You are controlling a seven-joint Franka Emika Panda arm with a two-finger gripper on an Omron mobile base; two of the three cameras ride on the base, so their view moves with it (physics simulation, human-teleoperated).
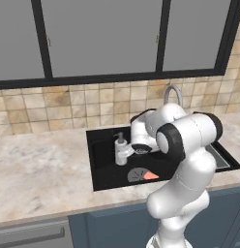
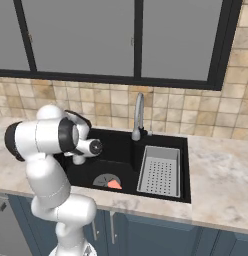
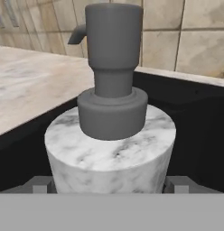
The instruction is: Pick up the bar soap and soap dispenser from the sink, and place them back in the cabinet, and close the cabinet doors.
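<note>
The soap dispenser (image 3: 109,149), a marbled white-grey bottle with a dark pump top, stands upright at the left of the black sink (image 1: 100,169). My gripper (image 3: 110,186) reaches in from the side, and its fingertips (image 3: 39,185) rest against both sides of the bottle. From the left base view the dispenser (image 1: 122,151) sits just left of the gripper (image 1: 133,150). The salmon bar soap (image 1: 151,175) lies on the sink floor beside the round grey drain (image 1: 137,174), near the front wall. From the right base view the bar soap (image 2: 115,184) is right of my arm. The tall blue cabinet is out of view.
A grey perforated tray (image 2: 159,172) fills the sink's right side, and the curved silver faucet (image 2: 138,117) rises behind it. Marble counter (image 1: 39,169) flanks the basin. Grey black-framed window panes (image 1: 102,34) hang above. Small blue doors (image 2: 146,235) run under the counter.
</note>
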